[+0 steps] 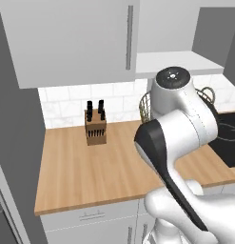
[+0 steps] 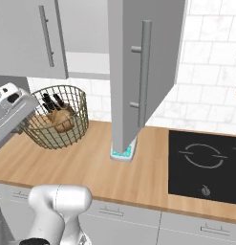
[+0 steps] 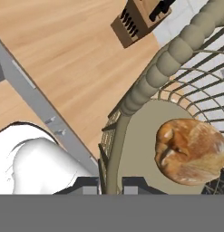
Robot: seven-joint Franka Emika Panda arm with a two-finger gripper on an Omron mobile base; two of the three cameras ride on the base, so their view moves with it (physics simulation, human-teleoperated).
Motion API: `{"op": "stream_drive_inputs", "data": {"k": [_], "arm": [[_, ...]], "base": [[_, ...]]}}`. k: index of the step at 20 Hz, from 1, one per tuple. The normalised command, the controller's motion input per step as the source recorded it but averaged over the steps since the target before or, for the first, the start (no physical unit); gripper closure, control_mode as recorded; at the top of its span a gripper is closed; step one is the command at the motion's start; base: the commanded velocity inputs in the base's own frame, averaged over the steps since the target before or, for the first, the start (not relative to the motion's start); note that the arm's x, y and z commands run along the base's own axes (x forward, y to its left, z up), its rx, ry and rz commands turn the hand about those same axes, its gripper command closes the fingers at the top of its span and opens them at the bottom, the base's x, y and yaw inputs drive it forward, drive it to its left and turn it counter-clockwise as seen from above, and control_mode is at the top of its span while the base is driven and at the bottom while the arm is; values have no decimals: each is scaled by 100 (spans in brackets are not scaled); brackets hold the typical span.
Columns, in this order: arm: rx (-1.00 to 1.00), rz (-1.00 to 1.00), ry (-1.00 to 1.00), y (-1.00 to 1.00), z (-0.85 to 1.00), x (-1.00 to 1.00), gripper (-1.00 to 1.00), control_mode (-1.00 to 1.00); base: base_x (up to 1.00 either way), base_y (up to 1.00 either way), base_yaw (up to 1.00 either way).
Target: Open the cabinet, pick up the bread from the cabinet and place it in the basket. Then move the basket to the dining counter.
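simulated kitchen, light-wood worktop (image 1: 109, 162) backed by white tiles.

left base view: knife block (image 1: 95, 127) upright on the worktop near the tiled wall. light grey cabinet (image 1: 76, 38) above it, bar handle (image 1: 129, 37) vertical, and a white shelf (image 1: 176, 61) showing just to its right. white arm (image 1: 181, 128) fills the right half and hides most of the basket (image 1: 146, 107); only brassy wire rim at either side of the arm can be seen. dark hob at the right edge.

right base view: basket (image 2: 57, 117) is held up above the worktop at left; bread (image 2: 62, 122) lies inside it, with the knife block seen through the mesh behind. cabinet door (image 2: 141, 67) stands swung open, edge toward the camera. small white-and-teal item (image 2: 123, 152) lies on the worktop at the foot of the door. black hob (image 2: 205, 165) inset at right. drawers with short handles below the worktop edge.

hand view: gripper (image 3: 111, 185) at the basket's rim, jaws clenched on the basket wall, one finger tip (image 3: 88, 185) outside the wire and the other inside. bread (image 3: 191, 152) rests on the pale basket bottom, apart from the finger tips. knife block lies beyond the rim.
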Motion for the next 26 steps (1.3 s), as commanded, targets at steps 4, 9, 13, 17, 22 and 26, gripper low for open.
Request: {"op": "stream_drive_inputs", "data": {"k": [4,9,13,17,22,26], "arm": [[0,0,-2,-12,0,0,100,100],[0,0,0,0,0,0,100,100],[0,0,0,0,0,0,100,100],[0,0,0,0,0,0,100,100],[0,0,0,0,0,0,100,100],[0,0,0,0,0,0,100,100]], "base": [[-3,0,0],[-48,6,-2],[-100,-6,-7],[-88,-5,-22],[-26,-5,-78],[-18,-3,-84]]}}
